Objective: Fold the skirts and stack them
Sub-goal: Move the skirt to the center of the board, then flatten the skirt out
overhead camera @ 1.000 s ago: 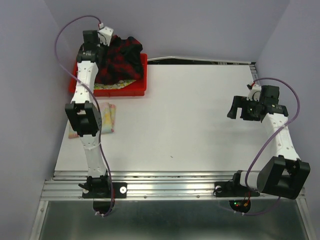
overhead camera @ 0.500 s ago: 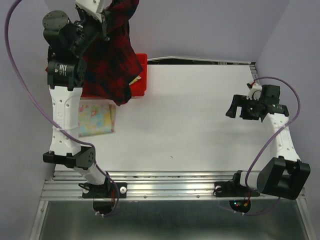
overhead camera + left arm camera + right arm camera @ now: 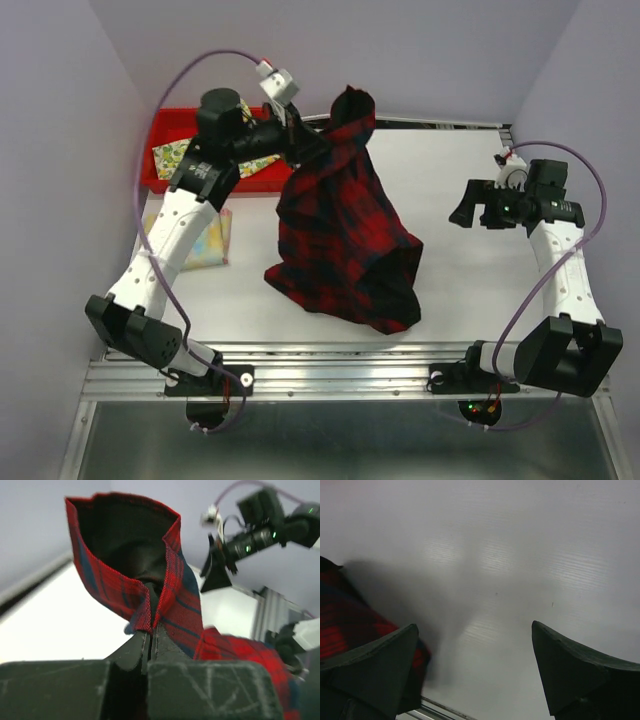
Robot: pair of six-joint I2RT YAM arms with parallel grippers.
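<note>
red-and-black plaid skirt (image 3: 345, 240) has swung out of the red bin (image 3: 165, 118) and now hangs over the middle of the table (image 3: 470, 310), so laying it flat looks next. left gripper (image 3: 150, 635) pinches its waistband; right gripper (image 3: 468, 212) waits spread wide, well apart. the left arm hides part of the folded floral skirt (image 3: 212, 240); lemon-print skirt (image 3: 178, 155) stays binned.

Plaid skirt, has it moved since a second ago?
Yes. The plaid skirt left the red bin and now hangs right of it over the table.
</note>
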